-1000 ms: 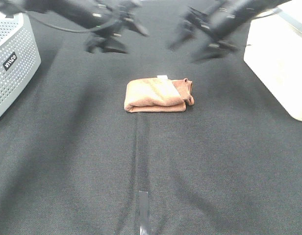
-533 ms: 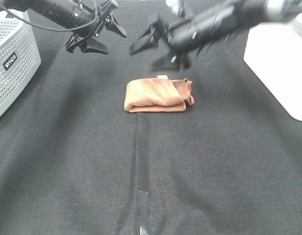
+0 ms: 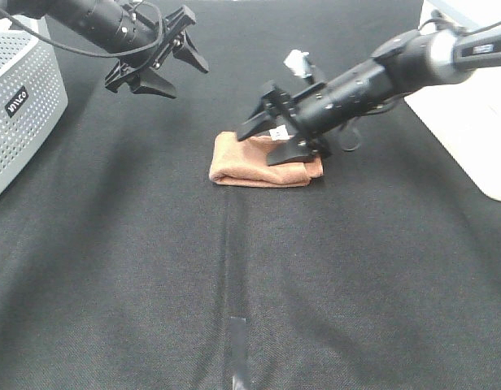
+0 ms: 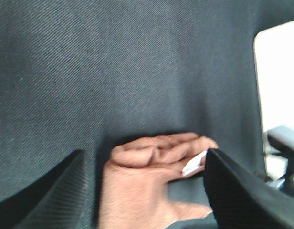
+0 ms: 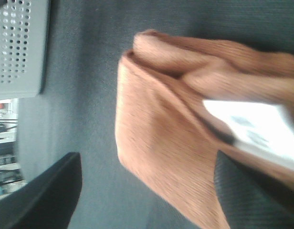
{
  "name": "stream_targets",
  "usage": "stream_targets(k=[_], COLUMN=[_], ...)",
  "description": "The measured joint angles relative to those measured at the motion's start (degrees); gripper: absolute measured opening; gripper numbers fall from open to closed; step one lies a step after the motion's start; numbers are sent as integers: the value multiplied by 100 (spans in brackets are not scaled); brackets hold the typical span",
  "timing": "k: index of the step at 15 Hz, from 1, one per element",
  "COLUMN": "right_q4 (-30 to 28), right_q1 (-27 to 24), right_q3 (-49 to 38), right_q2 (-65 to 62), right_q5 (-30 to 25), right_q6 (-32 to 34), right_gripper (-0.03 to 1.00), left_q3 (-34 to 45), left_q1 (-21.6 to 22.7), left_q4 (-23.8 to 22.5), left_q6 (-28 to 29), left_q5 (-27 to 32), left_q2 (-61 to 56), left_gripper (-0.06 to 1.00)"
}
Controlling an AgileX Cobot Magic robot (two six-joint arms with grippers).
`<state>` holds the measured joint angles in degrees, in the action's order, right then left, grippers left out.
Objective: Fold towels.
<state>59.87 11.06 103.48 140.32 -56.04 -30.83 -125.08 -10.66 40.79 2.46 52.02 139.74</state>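
Note:
The rust towel [image 3: 244, 162] lies folded into a small thick bundle on the black table, a little beyond its middle, with the white tag [image 3: 277, 132] at its far edge. My right gripper [image 3: 272, 138] hovers open right over the towel's middle, one finger on each side, holding nothing. The right wrist view shows the towel [image 5: 161, 143] and tag [image 5: 252, 124] close up between the open fingers [image 5: 47, 200]. My left gripper [image 3: 181, 75] is open and empty, raised at the far left, well away from the towel. The left wrist view shows the towel [image 4: 137, 195] from a distance.
A grey perforated basket [image 3: 23, 89] stands at the left edge and shows in the right wrist view [image 5: 18, 43]. A white box [image 3: 466, 106] stands at the right edge. A strip of tape [image 3: 238, 345] lies on the black cloth near the front.
My right gripper has swung in from the far right and come down over the towel. My left gripper has drawn back to the far left. The towel has stayed folded in place.

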Motion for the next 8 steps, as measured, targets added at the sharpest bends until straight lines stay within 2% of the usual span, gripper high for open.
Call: stream_targets(k=[3,6,7,8], right_q4=[-178,-1249,-1742,-1988], right_q1=[-264,-327,-327,-332], right_q3=[0,0,0,0], right_q2=[-74,-401,-527,-670], right_q5=[-212,-201,-195,-189], right_q6=[23,413,688,837], right_gripper=[73,73,73,73], left_q3=[0,0,0,0], left_q1=[0,0,0,0], left_q4=[-74,-97,-201,-355], left_q6=[-6,-63,-246,-384], left_q5=[52,218,361,476], left_q2=[0,0,-23,-109], left_gripper=[65,65,65,65])
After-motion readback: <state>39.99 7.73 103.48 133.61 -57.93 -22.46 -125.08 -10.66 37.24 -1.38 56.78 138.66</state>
